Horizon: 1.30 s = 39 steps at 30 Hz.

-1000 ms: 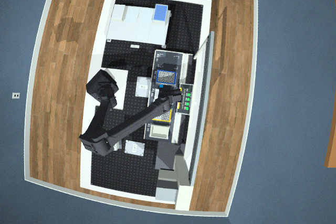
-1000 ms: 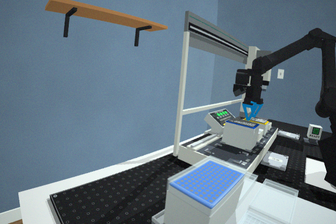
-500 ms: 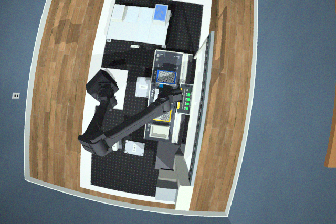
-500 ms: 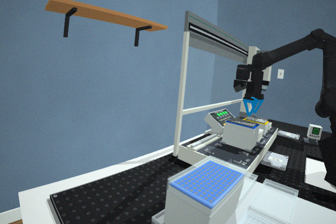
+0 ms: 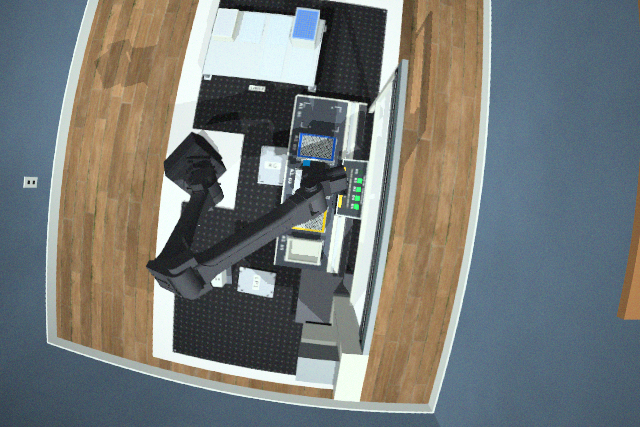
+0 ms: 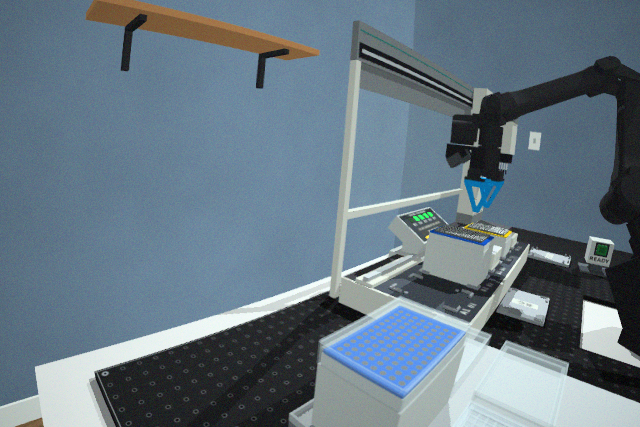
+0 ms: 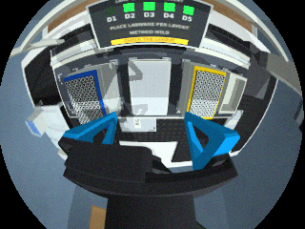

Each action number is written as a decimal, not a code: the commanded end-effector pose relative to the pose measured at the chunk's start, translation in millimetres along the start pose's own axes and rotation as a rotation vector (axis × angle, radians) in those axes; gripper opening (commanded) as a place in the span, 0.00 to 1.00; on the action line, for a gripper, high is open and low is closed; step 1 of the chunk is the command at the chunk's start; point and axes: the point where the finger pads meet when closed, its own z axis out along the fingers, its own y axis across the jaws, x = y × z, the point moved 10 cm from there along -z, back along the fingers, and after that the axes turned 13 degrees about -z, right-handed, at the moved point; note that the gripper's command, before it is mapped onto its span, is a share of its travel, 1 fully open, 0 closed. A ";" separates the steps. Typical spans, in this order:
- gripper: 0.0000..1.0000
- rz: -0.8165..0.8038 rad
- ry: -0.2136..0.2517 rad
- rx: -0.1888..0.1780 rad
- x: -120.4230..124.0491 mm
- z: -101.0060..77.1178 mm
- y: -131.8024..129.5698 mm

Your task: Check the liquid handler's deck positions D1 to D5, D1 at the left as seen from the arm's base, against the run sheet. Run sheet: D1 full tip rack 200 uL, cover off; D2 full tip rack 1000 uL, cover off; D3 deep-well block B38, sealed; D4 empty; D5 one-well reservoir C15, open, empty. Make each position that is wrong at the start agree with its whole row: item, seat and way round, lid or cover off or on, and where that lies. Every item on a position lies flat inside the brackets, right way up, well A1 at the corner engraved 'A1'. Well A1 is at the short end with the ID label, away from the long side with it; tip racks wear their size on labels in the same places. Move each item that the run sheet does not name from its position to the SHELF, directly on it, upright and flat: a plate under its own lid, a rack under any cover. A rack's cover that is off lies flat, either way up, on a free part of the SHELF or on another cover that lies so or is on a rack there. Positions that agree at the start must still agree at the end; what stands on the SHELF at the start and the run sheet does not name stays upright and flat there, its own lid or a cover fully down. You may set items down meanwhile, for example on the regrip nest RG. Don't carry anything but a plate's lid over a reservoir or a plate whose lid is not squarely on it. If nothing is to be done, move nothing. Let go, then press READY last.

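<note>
My gripper (image 5: 308, 166) (image 6: 483, 199) (image 7: 151, 115) is open and empty. It hangs well above the deck's middle position, between two uncovered tip racks. The blue-framed rack (image 5: 316, 147) (image 6: 461, 237) (image 7: 83, 94) stands on the second position. The yellow-framed rack (image 5: 311, 224) (image 6: 489, 229) (image 7: 209, 90) stands on the fourth, partly hidden by my arm in the top view. Below the fingers in the wrist view lies a pale grey block (image 7: 149, 92) on the middle position. A pale open reservoir (image 5: 303, 250) sits on the fifth. The first position (image 5: 319, 112) holds nothing.
The status panel (image 7: 149, 19) (image 6: 416, 220) shows D1 dark and the others green. The white shelf platform (image 5: 261, 52) carries a blue rack under a clear cover (image 5: 306, 24) (image 6: 395, 350) and a loose clear cover (image 6: 522, 375). The RG nest (image 5: 272, 170) and the READY button (image 6: 599, 250) stand beside the deck. The gantry frame (image 6: 351, 153) rises behind it.
</note>
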 end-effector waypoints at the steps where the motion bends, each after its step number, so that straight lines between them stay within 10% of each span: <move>1: 1.00 0.033 -0.059 -0.013 -14.3 -29.5 -5.4; 39: 1.00 0.032 -0.054 -0.017 -12.2 -79.2 -5.4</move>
